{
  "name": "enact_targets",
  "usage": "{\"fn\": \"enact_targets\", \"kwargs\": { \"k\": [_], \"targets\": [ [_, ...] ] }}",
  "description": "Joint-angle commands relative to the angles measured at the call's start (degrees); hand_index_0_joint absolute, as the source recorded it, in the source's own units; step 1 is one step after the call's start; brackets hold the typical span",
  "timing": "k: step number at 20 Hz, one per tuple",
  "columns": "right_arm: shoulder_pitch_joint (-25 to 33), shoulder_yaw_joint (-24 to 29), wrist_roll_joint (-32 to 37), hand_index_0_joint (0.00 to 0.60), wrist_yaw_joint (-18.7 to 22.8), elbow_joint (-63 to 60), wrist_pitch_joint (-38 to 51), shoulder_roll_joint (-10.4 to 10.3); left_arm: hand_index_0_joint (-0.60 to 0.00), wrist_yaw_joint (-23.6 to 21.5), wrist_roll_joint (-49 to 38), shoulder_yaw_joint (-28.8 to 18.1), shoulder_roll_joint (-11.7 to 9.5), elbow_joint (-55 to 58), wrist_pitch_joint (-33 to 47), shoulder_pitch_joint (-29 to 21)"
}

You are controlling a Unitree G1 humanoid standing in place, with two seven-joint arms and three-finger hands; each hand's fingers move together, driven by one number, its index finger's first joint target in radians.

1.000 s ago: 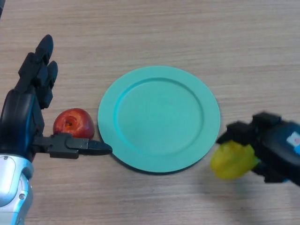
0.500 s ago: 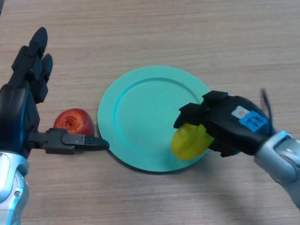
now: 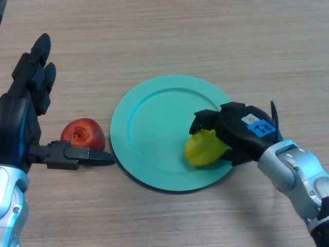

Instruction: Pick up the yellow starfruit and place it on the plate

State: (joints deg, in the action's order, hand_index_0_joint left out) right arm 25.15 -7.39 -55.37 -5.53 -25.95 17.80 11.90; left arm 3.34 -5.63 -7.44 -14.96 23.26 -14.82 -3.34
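The yellow starfruit (image 3: 204, 148) is over the right part of the teal plate (image 3: 154, 134), low on or just above its surface. My right hand (image 3: 241, 133) is shut on the starfruit, fingers curled over its top and right side. My left hand (image 3: 25, 118) is open at the left of the table, fingers pointing away and thumb stretched toward the plate's left rim.
A red apple (image 3: 82, 135) lies on the wooden table (image 3: 205, 41) just left of the plate, right behind my left thumb.
My right hand has carried the starfruit from off the plate's right edge leftward onto the plate's right part and lowered it. The left hand has barely moved.
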Motion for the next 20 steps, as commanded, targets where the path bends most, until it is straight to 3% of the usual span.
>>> {"fn": "enact_targets", "kwargs": {
  "k": [1,2,4,8,12,16,20],
  "targets": [
    [2.7,2.8,6.3,0.403,3.5,4.1,1.3,0.1,0.0,-0.3,-0.5,-3.8,-1.6,2.5,8.8,-2.2],
    [2.9,2.8,7.9,0.253,4.5,4.5,1.1,-0.1,0.0,-0.4,-0.5,-3.6,-1.6,2.2,8.6,-2.4],
    [3.4,3.2,14.2,0.021,6.4,7.6,-0.6,-0.8,0.0,-0.5,-1.3,-3.4,-1.7,1.5,8.1,-3.0],
    [0.1,4.4,28.2,0.0,1.4,20.9,-8.1,-0.7,0.0,-1.8,1.1,-3.0,-2.7,-0.7,10.0,-5.4],
    [-5.5,8.5,38.6,0.0,-3.4,35.0,-16.0,2.3,0.0,-2.4,2.2,-1.2,-1.6,-1.7,10.4,-4.9],
    [-12.9,12.3,50.5,0.0,-6.1,47.4,-23.9,4.2,0.0,-2.2,2.5,0.7,-0.6,-0.6,9.4,-4.7],
    [-18.7,15.4,58.3,0.0,-8.2,51.9,-23.7,4.8,0.0,-0.2,2.3,1.1,-0.1,0.0,8.6,-3.0]
  ]
}}
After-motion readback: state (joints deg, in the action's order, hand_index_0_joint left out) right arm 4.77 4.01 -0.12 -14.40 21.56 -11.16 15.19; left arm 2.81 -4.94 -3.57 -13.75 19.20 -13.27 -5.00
